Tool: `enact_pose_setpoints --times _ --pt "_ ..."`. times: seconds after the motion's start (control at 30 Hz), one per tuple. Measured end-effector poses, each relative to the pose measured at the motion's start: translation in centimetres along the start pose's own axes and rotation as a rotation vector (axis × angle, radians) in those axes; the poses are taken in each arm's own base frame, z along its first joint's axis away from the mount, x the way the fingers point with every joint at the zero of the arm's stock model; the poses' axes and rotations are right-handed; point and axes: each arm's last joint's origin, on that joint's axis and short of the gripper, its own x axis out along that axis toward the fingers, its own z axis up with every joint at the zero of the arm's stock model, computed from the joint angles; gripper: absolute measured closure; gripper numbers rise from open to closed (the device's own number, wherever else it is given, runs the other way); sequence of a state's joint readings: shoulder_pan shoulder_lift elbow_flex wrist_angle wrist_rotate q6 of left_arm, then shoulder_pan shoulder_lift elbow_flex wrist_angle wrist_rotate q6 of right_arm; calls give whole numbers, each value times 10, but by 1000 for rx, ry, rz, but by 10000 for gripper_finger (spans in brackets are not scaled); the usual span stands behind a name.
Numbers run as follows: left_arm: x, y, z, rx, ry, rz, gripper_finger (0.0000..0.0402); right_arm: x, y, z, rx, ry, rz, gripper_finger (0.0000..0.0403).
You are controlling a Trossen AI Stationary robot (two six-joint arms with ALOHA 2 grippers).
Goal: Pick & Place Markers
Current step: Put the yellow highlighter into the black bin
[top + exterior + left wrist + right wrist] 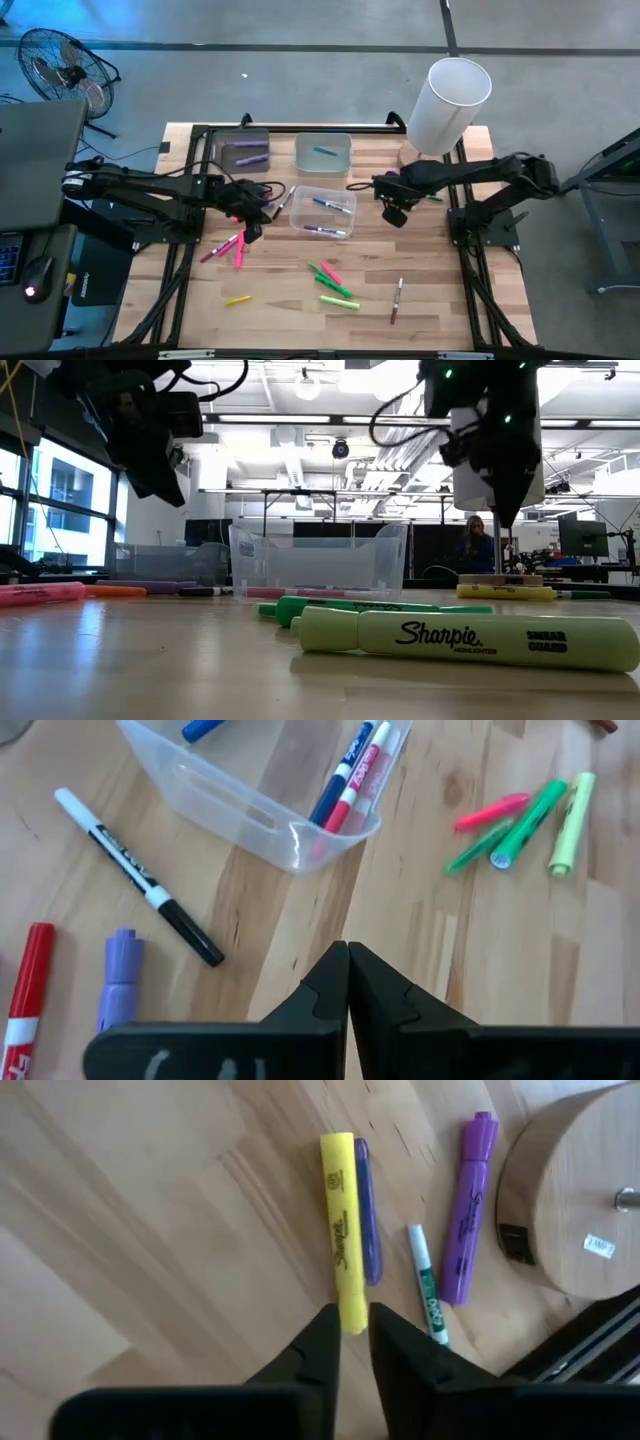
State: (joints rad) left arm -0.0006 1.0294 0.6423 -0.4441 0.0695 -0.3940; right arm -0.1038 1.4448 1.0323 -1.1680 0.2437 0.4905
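Observation:
Markers lie scattered on the wooden table: pink and red ones [230,245], a green and pink cluster [330,280], a yellow one [237,299]. More lie in the clear bin [322,212]. My left gripper [347,965] is shut and empty, hovering between that bin and a black-and-white marker [140,880], a purple one [120,980] and a red one [25,990]. My right gripper [352,1330] points down, slightly open, above the near end of a yellow highlighter [340,1230] that lies flat beside a blue pen [367,1210]. In the low view its fingers [505,510] hang clear of the table.
A grey bin [243,150] and a second clear bin [322,152] stand at the far side. A white cylinder [447,105] on a round wooden base [580,1190] stands at the far right, with a purple highlighter [468,1210] and a white-green marker [428,1285] beside it.

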Motion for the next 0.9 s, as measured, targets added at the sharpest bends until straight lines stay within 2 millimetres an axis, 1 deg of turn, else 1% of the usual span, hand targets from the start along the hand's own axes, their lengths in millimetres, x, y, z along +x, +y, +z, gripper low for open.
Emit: enact_pose_setpoints --times 0.17,0.27,0.37,0.53,0.6,0.67,0.9 --pt "0 0 0 -4 3 -7 401 15 -2 13 -34 32 -2 303" --pt "0 0 0 -6 2 -7 401 22 -3 19 -56 41 16 285" --pt "0 0 0 -7 1 -8 402 31 -3 24 -54 79 72 280" --pt "0 -1 0 -8 7 -20 401 44 -2 29 -79 107 75 287" --pt "0 -1 0 -8 7 -21 401 53 -2 28 -82 91 89 290" --pt "0 -1 0 -8 8 -20 401 62 -3 22 -71 89 96 293" --pt "0 -1 0 -7 8 -20 401 80 -5 4 -53 61 114 302"
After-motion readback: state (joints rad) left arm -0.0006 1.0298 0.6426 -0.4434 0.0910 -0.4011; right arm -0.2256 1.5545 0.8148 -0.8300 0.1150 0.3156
